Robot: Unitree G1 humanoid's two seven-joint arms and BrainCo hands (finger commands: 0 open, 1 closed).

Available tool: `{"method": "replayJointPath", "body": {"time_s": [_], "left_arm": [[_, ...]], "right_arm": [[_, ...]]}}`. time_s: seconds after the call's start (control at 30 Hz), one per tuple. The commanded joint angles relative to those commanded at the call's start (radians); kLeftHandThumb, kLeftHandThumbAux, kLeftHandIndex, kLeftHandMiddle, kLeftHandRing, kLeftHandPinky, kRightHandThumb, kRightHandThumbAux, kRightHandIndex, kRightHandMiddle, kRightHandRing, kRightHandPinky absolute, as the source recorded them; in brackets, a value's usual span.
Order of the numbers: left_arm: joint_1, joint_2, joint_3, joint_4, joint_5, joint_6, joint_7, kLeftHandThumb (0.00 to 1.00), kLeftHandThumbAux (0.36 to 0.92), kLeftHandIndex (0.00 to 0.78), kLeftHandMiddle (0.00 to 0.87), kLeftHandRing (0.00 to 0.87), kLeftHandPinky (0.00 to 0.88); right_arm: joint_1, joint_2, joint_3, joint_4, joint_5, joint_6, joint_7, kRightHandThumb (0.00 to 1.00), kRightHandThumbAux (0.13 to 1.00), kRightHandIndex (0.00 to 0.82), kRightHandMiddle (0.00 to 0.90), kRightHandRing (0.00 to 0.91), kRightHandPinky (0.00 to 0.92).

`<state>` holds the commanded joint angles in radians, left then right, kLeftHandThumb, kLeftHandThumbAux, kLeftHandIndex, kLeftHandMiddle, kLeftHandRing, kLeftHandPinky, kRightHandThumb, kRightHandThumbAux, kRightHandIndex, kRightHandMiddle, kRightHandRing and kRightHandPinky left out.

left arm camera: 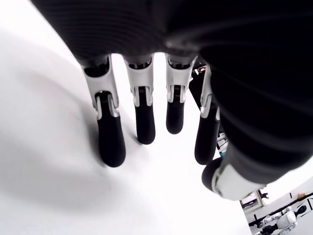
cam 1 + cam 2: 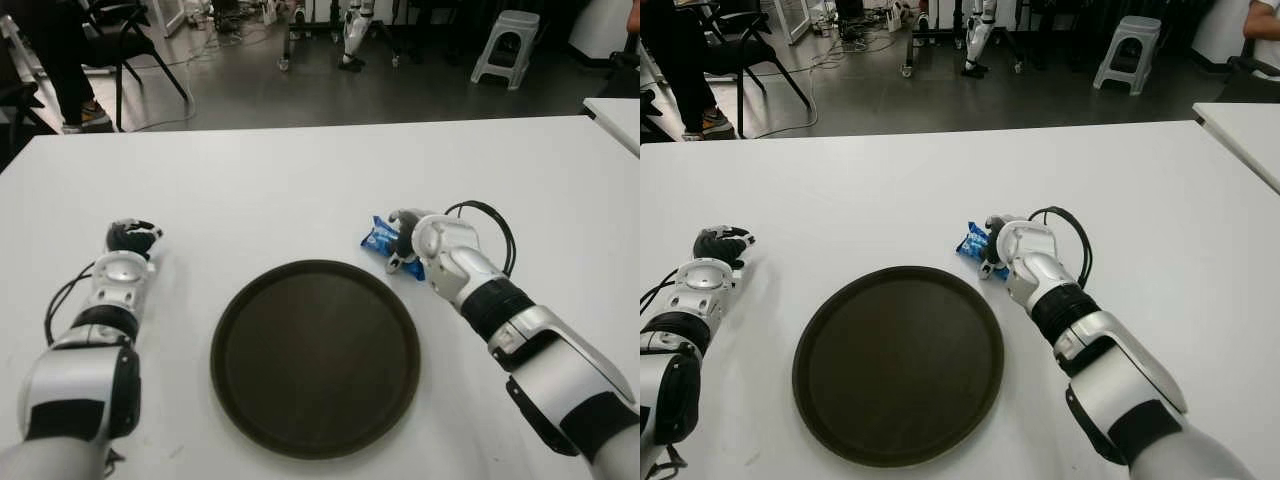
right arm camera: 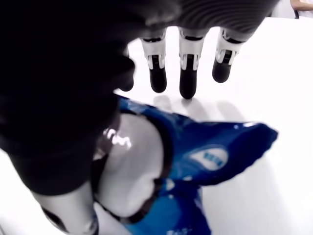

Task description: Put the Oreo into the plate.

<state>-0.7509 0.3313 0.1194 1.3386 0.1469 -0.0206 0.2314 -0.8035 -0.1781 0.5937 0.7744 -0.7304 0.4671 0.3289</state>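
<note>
The Oreo is a small blue packet [image 2: 379, 237] lying on the white table [image 2: 300, 180], just beyond the right rim of the round dark plate [image 2: 315, 355]. My right hand [image 2: 404, 243] is over the packet's right part. In the right wrist view its fingers [image 3: 188, 81] stretch straight past the packet [image 3: 210, 152], their tips near the table, and the thumb [image 3: 73, 147] lies against the wrapper; the hand is open and not closed on it. My left hand [image 2: 131, 238] shows left of the plate, fingers [image 1: 111, 137] relaxed and holding nothing.
Beyond the table's far edge are black chairs [image 2: 120, 40], a person's legs [image 2: 65, 70], a grey stool [image 2: 506, 45] and robot legs [image 2: 355, 35]. The corner of another white table [image 2: 618, 115] shows at the right.
</note>
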Motion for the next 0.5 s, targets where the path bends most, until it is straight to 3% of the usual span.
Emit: {"method": "replayJointPath", "body": {"time_s": [0.5], "left_arm": [[0.002, 0.002, -0.002, -0.001, 0.001, -0.004, -0.009, 0.678, 0.723, 0.399, 0.179, 0.181, 0.163]], "right_arm": [[0.006, 0.004, -0.006, 0.01, 0.009, 0.001, -0.02, 0.0, 0.843, 0.144, 0.168, 0.17, 0.154]]}}
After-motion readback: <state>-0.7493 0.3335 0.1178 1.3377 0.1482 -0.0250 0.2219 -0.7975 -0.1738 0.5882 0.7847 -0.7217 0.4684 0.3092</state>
